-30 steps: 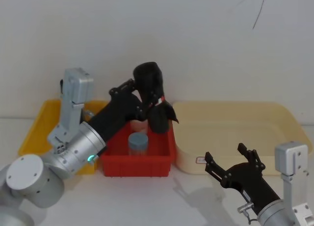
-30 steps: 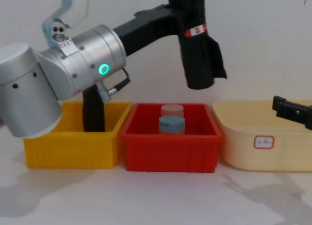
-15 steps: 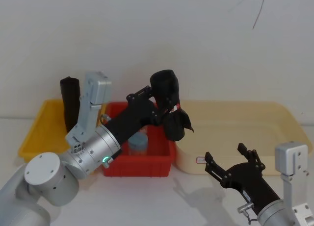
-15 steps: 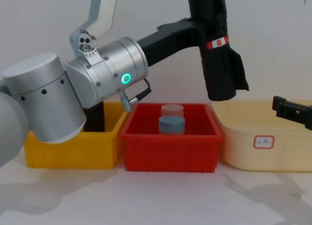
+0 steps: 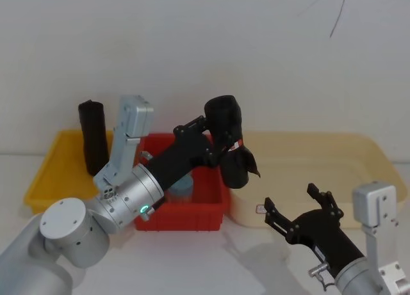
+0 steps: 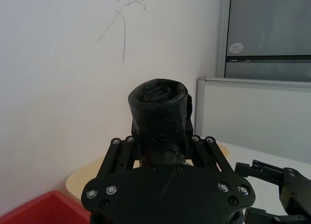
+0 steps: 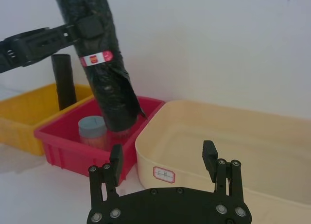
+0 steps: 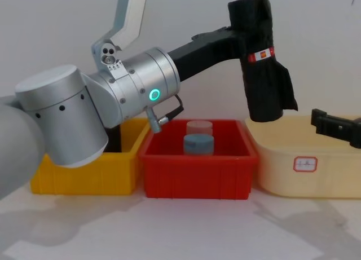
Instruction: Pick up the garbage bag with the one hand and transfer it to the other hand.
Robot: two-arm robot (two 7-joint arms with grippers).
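While clamping garbage bag (image 8: 262,57) near upper end, left gripper (image 5: 220,143) is holding it upright over red bin (image 8: 197,175) edge beside cream tray (image 8: 338,164), leaving lower length free for handover. Right gripper (image 5: 291,199) is hovering nearby, lower, spread wide, empty.

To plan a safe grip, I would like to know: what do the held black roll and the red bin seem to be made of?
The garbage bag: thin plastic film, probably; slightly glossy, wrinkled, a loose flap hanging near its lower end. The red bin: rigid moulded plastic, it seems; smooth, even colour, ribs under its rim.
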